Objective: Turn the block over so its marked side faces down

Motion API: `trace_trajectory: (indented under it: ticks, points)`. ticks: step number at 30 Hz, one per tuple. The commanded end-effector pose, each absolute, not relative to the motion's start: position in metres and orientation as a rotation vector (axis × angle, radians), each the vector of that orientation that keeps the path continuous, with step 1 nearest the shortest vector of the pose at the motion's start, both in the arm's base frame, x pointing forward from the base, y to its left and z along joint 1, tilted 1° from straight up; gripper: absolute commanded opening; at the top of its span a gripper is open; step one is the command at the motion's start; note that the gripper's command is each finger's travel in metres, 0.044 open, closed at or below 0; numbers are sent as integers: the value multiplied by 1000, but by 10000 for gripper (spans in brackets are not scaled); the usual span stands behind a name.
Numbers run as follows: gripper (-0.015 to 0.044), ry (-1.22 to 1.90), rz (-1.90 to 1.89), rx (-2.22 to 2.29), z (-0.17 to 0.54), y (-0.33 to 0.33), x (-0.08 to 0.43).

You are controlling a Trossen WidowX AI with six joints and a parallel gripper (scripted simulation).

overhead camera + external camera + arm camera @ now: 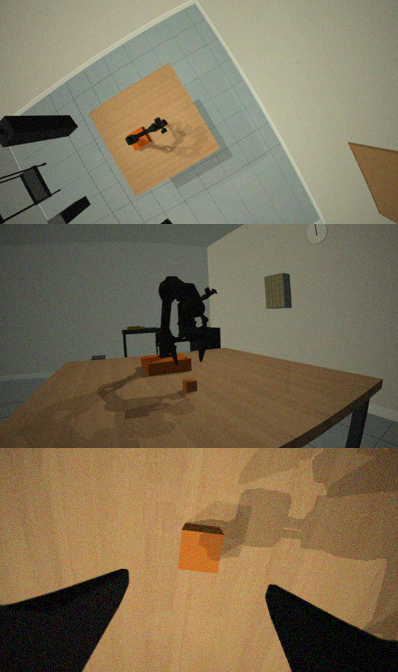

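Orange and small, the block (189, 385) (200, 550) rests on the bench (124, 109) (264, 386) (75, 508), at twelve o'clock from the midpoint of the fingers (160, 125) (189, 363) in the wrist view. There it shows past the line of the two tips, roughly centred across the gap and touching neither. In the exterior view it lies at about six o'clock from them, lower and nearer the viewer, with the fingers raised over the bench. From above I cannot pick the block out near the dark arm (147, 129) (168, 314).

The fingers are released and spread wide, grasping nothing.

The block looks close to a cube, so no long axis stands out to choose a grip by. In the wrist view its near edge runs almost level, from nine towards three o'clock, dipping slightly at the three o'clock end; the side faces are thus nearly square to the closing direction. No mark can be made out on the faces in sight, so whether the turn is already done is not certain.

If another grip is needed, the move should go towards twelve o'clock in the wrist view and downward, with a slight twist. Closing from here would likely miss the block.
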State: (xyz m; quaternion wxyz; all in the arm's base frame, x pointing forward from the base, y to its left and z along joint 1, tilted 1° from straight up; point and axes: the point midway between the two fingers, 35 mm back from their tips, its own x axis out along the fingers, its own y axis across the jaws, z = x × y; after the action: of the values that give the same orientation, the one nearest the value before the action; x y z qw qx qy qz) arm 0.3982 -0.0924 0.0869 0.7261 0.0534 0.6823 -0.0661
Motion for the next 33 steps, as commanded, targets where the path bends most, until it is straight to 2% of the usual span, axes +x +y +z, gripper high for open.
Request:
trace_trajectory:
  ticks: [1,6,33]
  points:
    - [440,1537,-153,120,90,-93,399]
    - [440,1537,-153,120,55,-94,399]
    - [440,1537,-153,120,16,-94,401]
